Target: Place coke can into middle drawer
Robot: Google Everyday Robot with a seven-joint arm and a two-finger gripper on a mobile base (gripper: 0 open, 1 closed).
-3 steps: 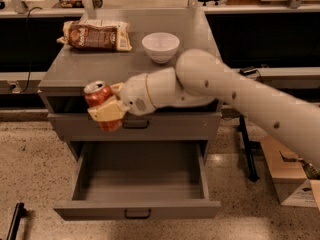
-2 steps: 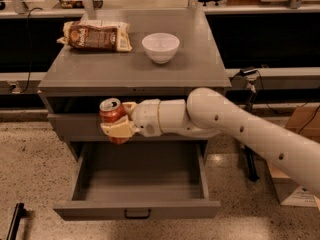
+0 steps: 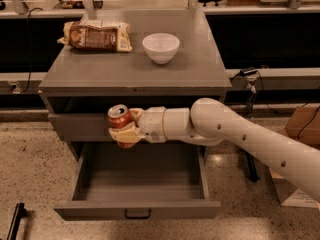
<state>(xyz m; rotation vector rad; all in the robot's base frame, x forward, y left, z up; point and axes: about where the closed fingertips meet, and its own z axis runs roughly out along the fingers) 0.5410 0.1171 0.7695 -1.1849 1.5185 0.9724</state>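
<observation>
Right now my cream two-finger gripper (image 3: 125,134) hangs at centre-left of the frame, fingers clamped around the small red soda can with a silver top (image 3: 120,119), upright, above the pulled-open wide grey drawer (image 3: 175,209) at bottom centre.

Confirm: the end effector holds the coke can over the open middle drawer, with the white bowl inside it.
No: the camera view shows the white bowl on the cabinet top. The end effector does hold the coke can over the open middle drawer.

Lab: robot arm (image 3: 240,134), claw (image 3: 120,131) over drawer (image 3: 137,210)
</observation>
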